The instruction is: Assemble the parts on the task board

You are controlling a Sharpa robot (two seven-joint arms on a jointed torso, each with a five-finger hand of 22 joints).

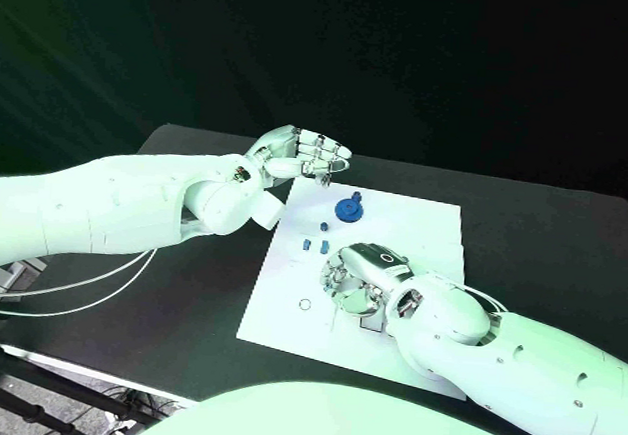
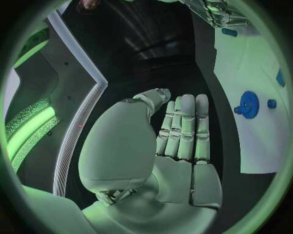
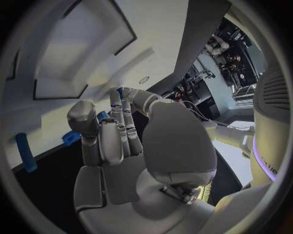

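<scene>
The white task board (image 1: 414,240) lies in the middle of the black table. A blue gear (image 1: 348,210) (image 2: 248,104) stands on its far part, and small blue parts (image 1: 314,244) lie nearer its left edge. My left hand (image 1: 297,156) (image 2: 177,131) hovers over the board's far left corner, fingers side by side and slightly bent, holding nothing. My right hand (image 1: 361,278) (image 3: 119,131) is curled above the board's middle. A bit of blue (image 3: 120,90) shows at its fingertips; whether it is held I cannot tell.
A small ring outline (image 1: 305,303) marks the board's near left part. Recessed shapes in the board (image 3: 85,44) lie under my right hand. More blue parts (image 3: 23,152) lie beside that hand. Black table (image 1: 544,244) surrounds the board.
</scene>
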